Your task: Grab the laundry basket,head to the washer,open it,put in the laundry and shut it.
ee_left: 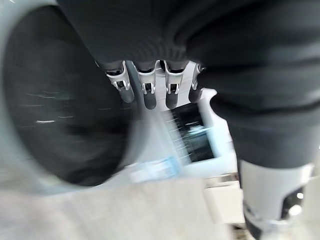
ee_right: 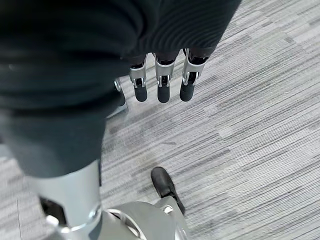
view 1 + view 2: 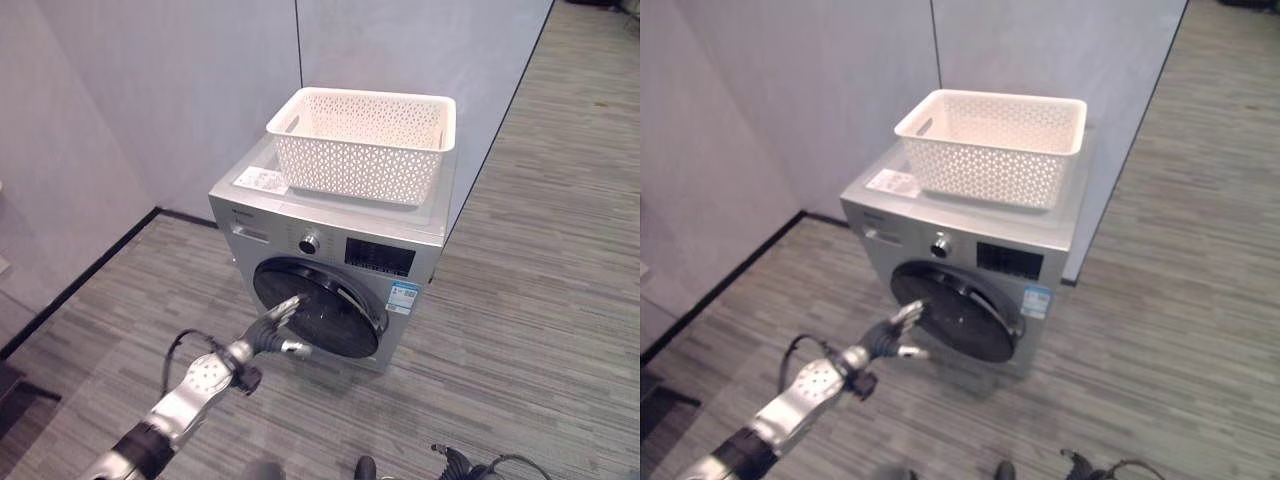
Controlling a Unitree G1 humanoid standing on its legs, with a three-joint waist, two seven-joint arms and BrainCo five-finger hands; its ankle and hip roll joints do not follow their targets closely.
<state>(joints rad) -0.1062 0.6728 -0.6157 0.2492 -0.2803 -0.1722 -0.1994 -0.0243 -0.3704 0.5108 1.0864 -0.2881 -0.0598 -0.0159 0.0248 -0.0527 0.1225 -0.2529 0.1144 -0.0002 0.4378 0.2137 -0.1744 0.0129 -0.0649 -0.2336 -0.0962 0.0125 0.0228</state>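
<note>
**Basket parked on the washer, left hand up at the door**

So the white lattice laundry basket [image 3: 362, 145] is sitting on top of the silver front-load washer [image 3: 330, 262], toward the back of its lid and a bit off to the wall side. From the head cameras the inside of the basket looks bare, though I can't see all the way down to its floor. Just beside the basket, on the front left corner of the washer's lid, there's a small white paper or card [image 3: 260, 180].

The washer's round dark door [image 3: 318, 308] looks partly open, standing out from the front panel. Above the door is a silver dial [image 3: 309, 242], with a dark display panel [image 3: 380, 257] next to it, and a little blue-and-white sticker [image 3: 404, 296] sits just right of the door.

The left hand [image 3: 283, 318] is reaching in at the door's left edge, fingers [image 1: 145, 90] pretty much straight and relaxed, not wrapped around anything. Can't tell if the tips are actually touching the door rim or just in front of it.

The right hand [image 2: 161, 82] is hanging low over the grey striped carpet floor [image 2: 250, 120], well away from the washer, fingers straight and loose, holding nothing.

Washer stands against a light grey partition wall [image 3: 180, 90].
</note>
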